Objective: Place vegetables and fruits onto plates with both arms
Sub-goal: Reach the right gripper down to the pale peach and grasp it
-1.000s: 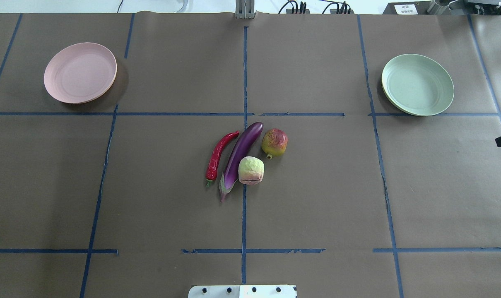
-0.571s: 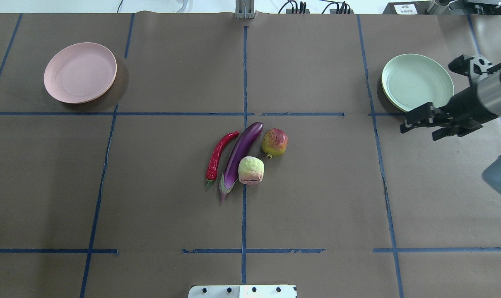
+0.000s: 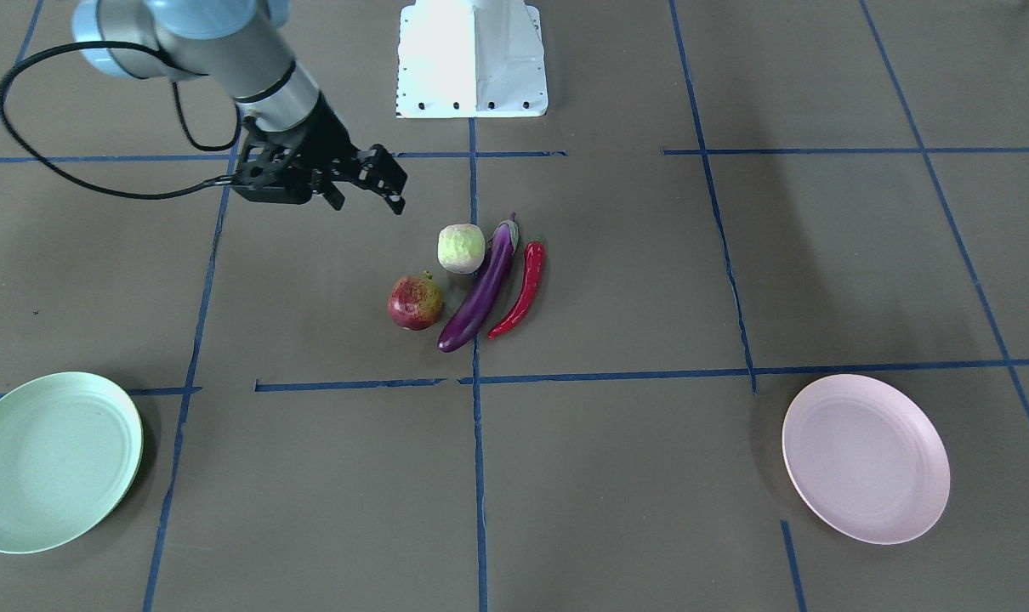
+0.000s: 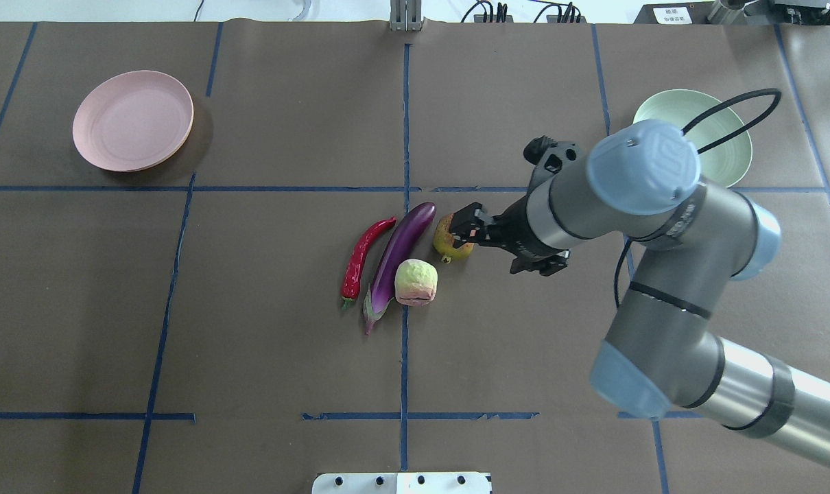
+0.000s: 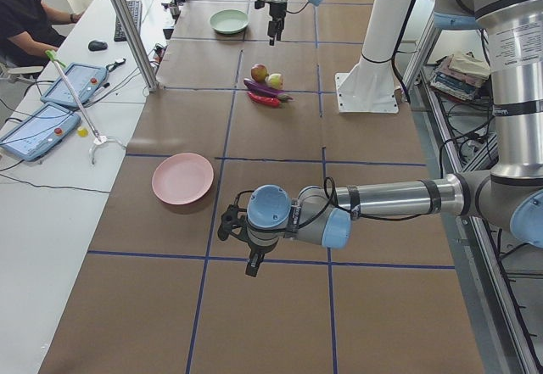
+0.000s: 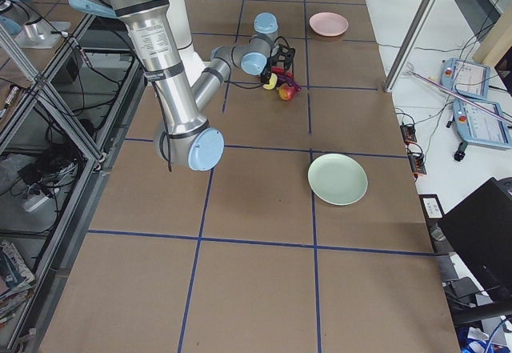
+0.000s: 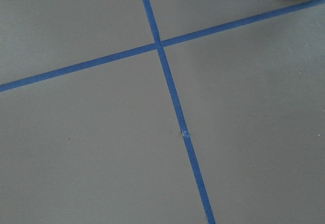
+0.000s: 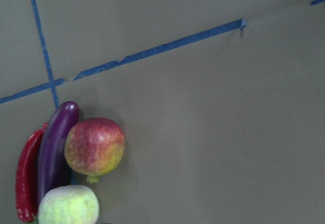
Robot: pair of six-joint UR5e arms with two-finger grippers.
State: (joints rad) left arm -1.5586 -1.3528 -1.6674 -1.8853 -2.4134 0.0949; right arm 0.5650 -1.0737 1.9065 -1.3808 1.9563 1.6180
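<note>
- Just off right gripper (image 3: 394, 192), fingers spread and empty: pomegranate (image 3: 415, 302), cabbage (image 3: 461, 247), eggplant (image 3: 479, 293), chili (image 3: 521, 293), clustered on table.
- Mint plate (image 3: 51, 459) well behind it; pink plate (image 3: 863, 459) far beyond cluster.
- Left gripper (image 5: 229, 224): empty; can't tell whether open.

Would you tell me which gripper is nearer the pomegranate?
Right. The right gripper hovers close to the pomegranate; the left gripper is far off, beyond the pink plate.

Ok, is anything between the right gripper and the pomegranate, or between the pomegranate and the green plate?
Nothing visible does. The right gripper hangs open with only bare table between it and the pomegranate; the cabbage sits beside that line, not on it. From the pomegranate to the green plate, bare table too.
</note>
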